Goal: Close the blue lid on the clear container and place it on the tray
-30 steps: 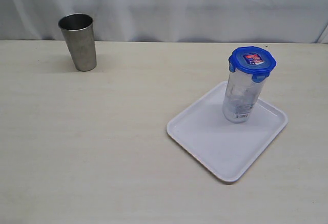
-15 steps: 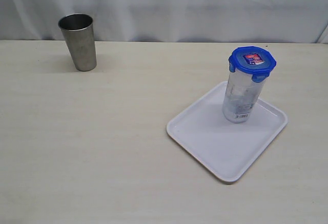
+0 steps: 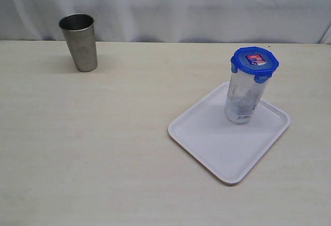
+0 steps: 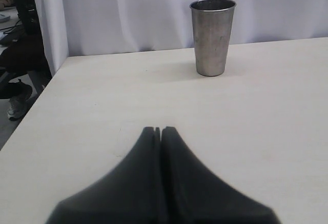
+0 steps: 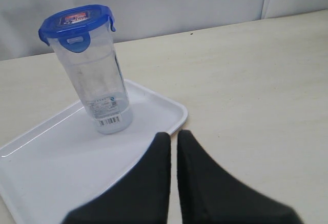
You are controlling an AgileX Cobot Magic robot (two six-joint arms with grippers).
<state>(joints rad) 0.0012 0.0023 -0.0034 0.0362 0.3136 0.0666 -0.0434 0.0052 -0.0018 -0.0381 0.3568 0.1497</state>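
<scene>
The clear container (image 3: 243,96) stands upright on the white tray (image 3: 217,148) at the right of the table, with the blue lid (image 3: 254,61) seated on its mouth. The right wrist view shows the same container (image 5: 100,80), lid (image 5: 76,23) and tray (image 5: 56,172). My right gripper (image 5: 173,134) is shut and holds nothing, hanging by the tray's corner, apart from the container. My left gripper (image 4: 158,129) is shut and empty over bare table, well short of the steel tumbler. Neither arm appears in the exterior view.
A grey steel tumbler (image 3: 79,42) stands upright at the back left of the table, also in the left wrist view (image 4: 212,35). A white curtain (image 3: 170,3) runs behind the table. The table's left edge (image 4: 36,106) drops off near the left gripper.
</scene>
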